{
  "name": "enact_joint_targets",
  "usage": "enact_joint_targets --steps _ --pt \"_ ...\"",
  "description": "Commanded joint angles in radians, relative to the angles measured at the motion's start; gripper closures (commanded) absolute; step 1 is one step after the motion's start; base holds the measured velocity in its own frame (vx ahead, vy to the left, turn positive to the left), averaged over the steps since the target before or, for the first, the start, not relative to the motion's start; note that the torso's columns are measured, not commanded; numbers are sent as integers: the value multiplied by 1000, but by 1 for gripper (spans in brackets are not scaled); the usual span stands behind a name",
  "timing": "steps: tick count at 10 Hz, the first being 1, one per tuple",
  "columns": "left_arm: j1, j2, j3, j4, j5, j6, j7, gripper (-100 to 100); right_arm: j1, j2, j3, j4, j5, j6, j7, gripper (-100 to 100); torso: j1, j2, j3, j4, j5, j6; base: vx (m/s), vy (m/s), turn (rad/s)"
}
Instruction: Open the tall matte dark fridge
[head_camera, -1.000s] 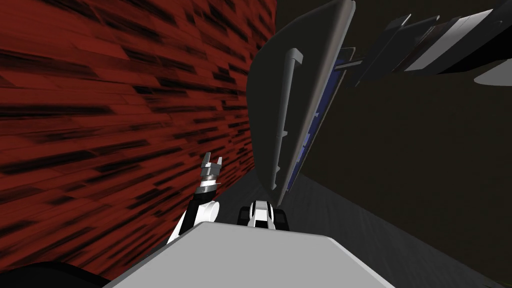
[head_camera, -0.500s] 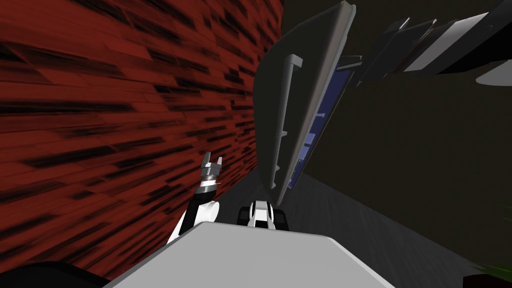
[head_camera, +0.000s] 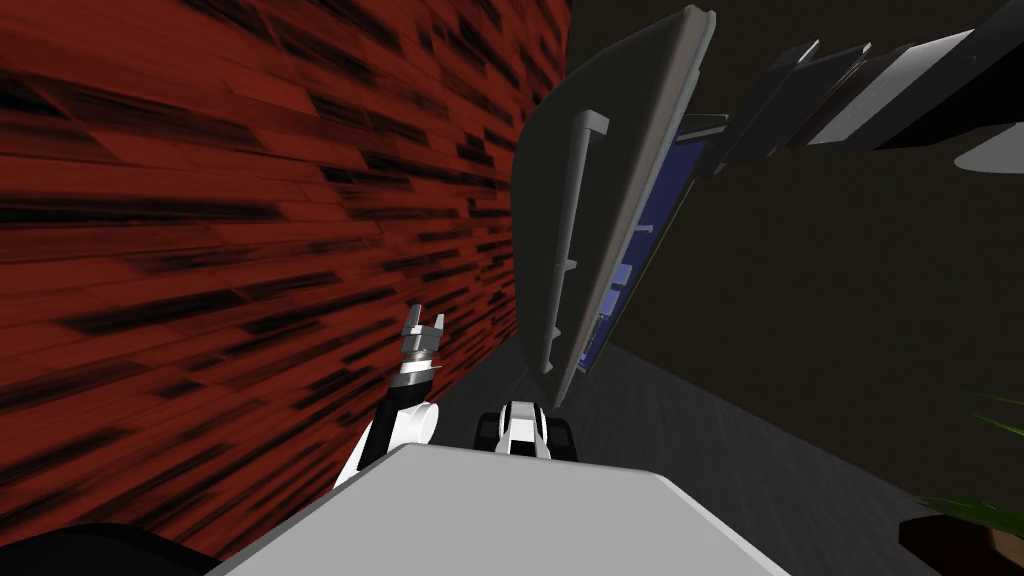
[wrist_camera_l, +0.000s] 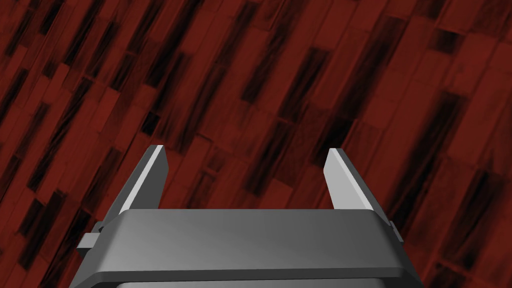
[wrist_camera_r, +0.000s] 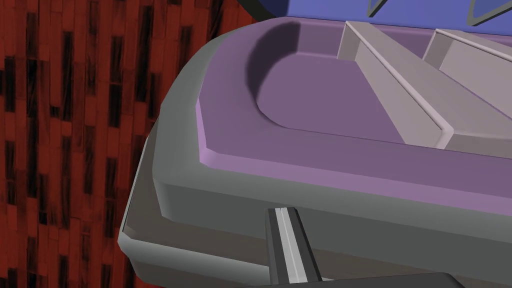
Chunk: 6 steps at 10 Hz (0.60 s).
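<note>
Here's the tall dark grey fridge door (head_camera: 540, 200), straight ahead of the arms in the head view. It is already swung off the cabinet. A strip of blue interior (head_camera: 640, 235) shows in the gap along its far edge. The long pale grey bar handle (head_camera: 572, 230) runs up the door's outer face, and nothing is touching it.

The left gripper (wrist_camera_l: 245, 170) hangs out to the left of the door, well apart from it. Its jaws are wide open and hold nothing, with both light grey fingers (wrist_camera_l: 150, 175) standing clear. Behind them lies only the red planked surface streaked with black (head_camera: 200, 250).

Now the right gripper (wrist_camera_r: 286, 240), and this one is in tight. It sits high by the upper end of the door, right up against the door's thick grey rounded edge (wrist_camera_r: 210, 200). Whether its jaws are open or closed on that edge, I cannot tell. Beyond the edge its wrist view looks across the purple inner lining (wrist_camera_r: 325, 115) of the door. Pale ribbed shelf rails (wrist_camera_r: 400, 105) cross that lining.

To the right of the door runs a dark wall (head_camera: 850, 300). A green-leaved plant in a dark pot (head_camera: 975, 520) sits at the lower right corner.
</note>
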Motion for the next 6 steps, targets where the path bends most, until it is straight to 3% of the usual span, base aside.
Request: enact_joint_targets --steps 1,4,5,6 --pt "0 0 0 0 0 0 0 0 2 -3 5 7 7 16 0 100 3 1 1 1 0 2 -54 104 -58" --pt "0 0 0 0 0 0 0 0 2 -1 5 7 9 15 -2 100 0 3 2 2 0 1 -20 49 4" --pt "0 0 0 0 0 0 0 0 2 -30 5 15 7 10 -12 -100 -2 2 1 2 -1 1 2 9 -72" --pt "0 0 0 0 0 0 0 0 2 -59 4 23 5 5 -23 -100 -2 2 2 1 -1 2 6 11 -101"
